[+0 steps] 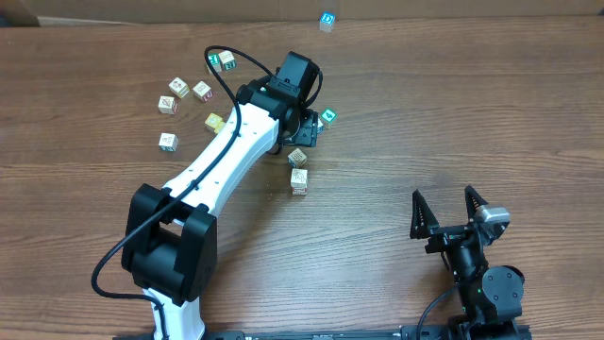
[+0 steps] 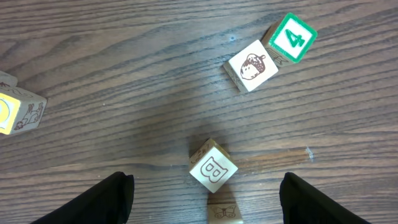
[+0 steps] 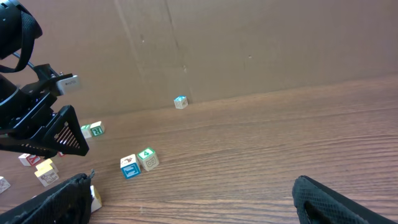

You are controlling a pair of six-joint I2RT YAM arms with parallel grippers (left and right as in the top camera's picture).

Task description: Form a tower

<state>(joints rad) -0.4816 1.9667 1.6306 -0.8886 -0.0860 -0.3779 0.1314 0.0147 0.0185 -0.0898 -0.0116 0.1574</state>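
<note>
Finds left gripper (image 2: 205,186) spread wide over the B cube (image 2: 213,173), touching nothing. Finds right gripper (image 1: 442,194) parted, empty. Puts the tower (image 1: 327,21) near the table (image 1: 472,94) middle, beside other cubes, seemingly one cube tall.

Left arm (image 1: 222,156) is hanging over centre cubes (image 1: 299,178).
Right gripper (image 1: 445,210) is sitting near right, jaws spread; loose cubes (image 1: 179,88) are lying scattered far left of the arm.

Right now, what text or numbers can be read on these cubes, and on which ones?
"B": top face of the cube under the left gripper.
"4": green-bordered cube, beside the acorn cube.
Yellow-faced cube at left edge: letter cut off.
Far blue-topped cube and other loose cubes: too small to read.
</note>
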